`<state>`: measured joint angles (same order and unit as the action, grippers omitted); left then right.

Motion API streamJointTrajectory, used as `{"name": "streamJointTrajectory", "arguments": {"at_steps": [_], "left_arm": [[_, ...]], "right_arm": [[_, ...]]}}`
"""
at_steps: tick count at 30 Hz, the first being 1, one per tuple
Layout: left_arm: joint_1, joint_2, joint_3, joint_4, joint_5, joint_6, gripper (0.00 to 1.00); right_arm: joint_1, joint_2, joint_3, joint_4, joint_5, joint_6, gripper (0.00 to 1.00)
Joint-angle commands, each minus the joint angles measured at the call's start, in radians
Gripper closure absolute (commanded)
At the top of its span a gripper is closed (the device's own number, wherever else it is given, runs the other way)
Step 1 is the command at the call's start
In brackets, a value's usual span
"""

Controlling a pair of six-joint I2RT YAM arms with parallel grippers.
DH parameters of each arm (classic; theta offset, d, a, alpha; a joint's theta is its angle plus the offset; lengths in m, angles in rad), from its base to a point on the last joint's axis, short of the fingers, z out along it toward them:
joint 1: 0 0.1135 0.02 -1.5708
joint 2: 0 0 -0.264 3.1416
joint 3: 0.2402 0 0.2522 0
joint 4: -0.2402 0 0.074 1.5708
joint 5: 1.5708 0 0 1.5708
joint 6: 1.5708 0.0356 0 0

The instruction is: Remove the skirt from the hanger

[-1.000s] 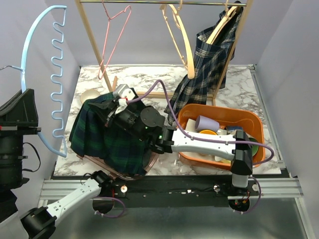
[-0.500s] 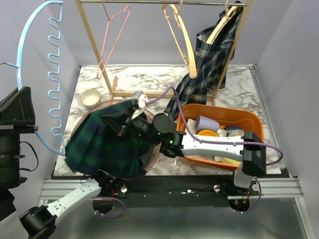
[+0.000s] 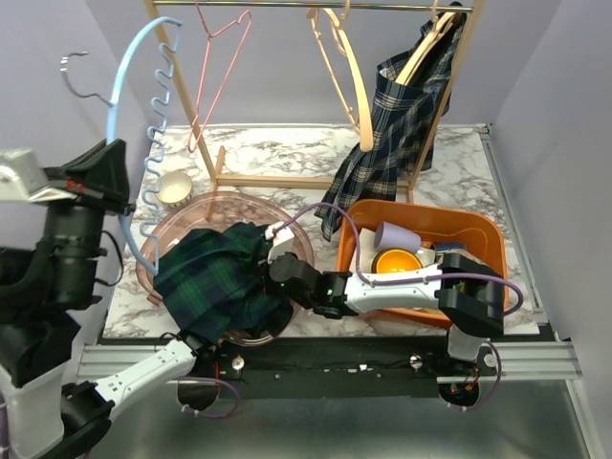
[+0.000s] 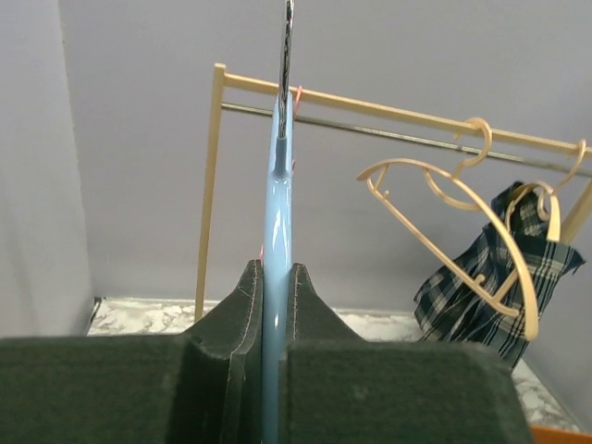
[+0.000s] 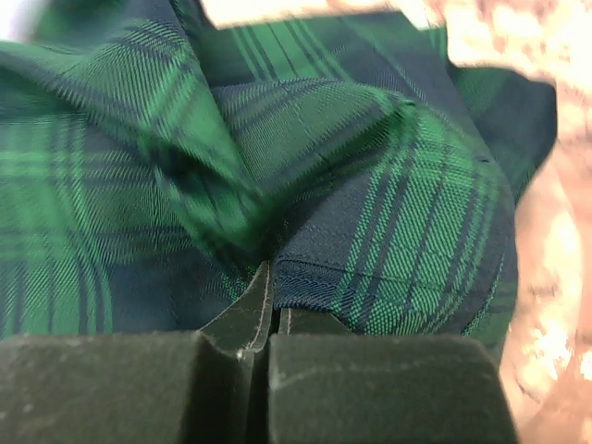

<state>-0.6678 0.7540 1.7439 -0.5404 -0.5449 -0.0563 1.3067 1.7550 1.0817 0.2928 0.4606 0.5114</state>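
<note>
The right gripper has its jaws pinched fully together on a small fold of the green plaid skirt, and most of the cloth spreads away from its fingertips in a loose heap, draped over the pink basin beneath it. The left gripper is clamped tight around the frame of the blue hanger, which rises steeply above its jaws with the metal hook just above them. The main risk, as I judge it, sits at the hanger's lower end, below and in front of the left gripper. That end comes down just beside the skirt's outer edge, and I cannot tell whether the two are touching or fully apart. If a clip or the wavy bar has cloth caught on it, lifting the hanger further would drag the skirt out from the right gripper's narrow pinch, since only a thin ridge of fabric sits between those pads. A second risk is the heap itself. Part of it hangs past the basin rim on the side away from the right gripper's tips, so letting go carelessly could let it slide off towards the table's near edge. Swinging the hanger is the third. Its hook stands just above the left gripper, pointing away from the wooden rack, but a wide sweep could knock the post or snag what hangs there.
</note>
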Motion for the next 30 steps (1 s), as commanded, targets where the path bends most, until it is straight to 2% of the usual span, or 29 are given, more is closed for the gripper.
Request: {"name": "streamJointTrajectory", "arguments": {"at_steps": [1, 4, 7, 10, 11, 14, 18, 25, 30], "left_arm": [[0.000, 0.066, 0.000, 0.025, 0.022, 0.013, 1.00], [-0.001, 0.096, 0.028, 0.007, 0.003, 0.027, 1.00], [-0.001, 0.107, 0.026, 0.022, 0.008, 0.036, 1.00], [0.000, 0.119, 0.048, 0.025, 0.052, 0.045, 1.00], [-0.001, 0.123, 0.057, 0.022, 0.068, 0.047, 1.00], [0.000, 0.151, 0.106, -0.006, 0.100, 0.050, 1.00], [-0.001, 0.148, 0.115, 0.020, 0.114, 0.050, 1.00], [-0.001, 0.182, 0.183, 0.025, 0.160, 0.079, 1.00], [-0.001, 0.196, 0.189, 0.020, 0.178, 0.079, 1.00]], "right_arm": [[0.000, 0.093, 0.093, -0.289, 0.067, 0.065, 0.98], [0.000, 0.127, 0.122, -0.368, 0.055, 0.073, 0.97], [0.000, 0.115, 0.122, -0.374, 0.061, 0.055, 0.93], [0.000, 0.116, 0.138, -0.423, 0.053, 0.042, 0.69], [0.000, 0.118, 0.171, -0.457, 0.056, 0.045, 0.51], [0.000, 0.060, 0.137, -0.474, 0.023, 0.044, 0.31], [0.000, -0.070, 0.078, -0.399, -0.025, -0.002, 0.28], [0.000, -0.170, 0.214, -0.546, -0.066, -0.070, 0.29], [-0.001, -0.131, 0.336, -0.580, -0.172, -0.077, 0.42]]}}
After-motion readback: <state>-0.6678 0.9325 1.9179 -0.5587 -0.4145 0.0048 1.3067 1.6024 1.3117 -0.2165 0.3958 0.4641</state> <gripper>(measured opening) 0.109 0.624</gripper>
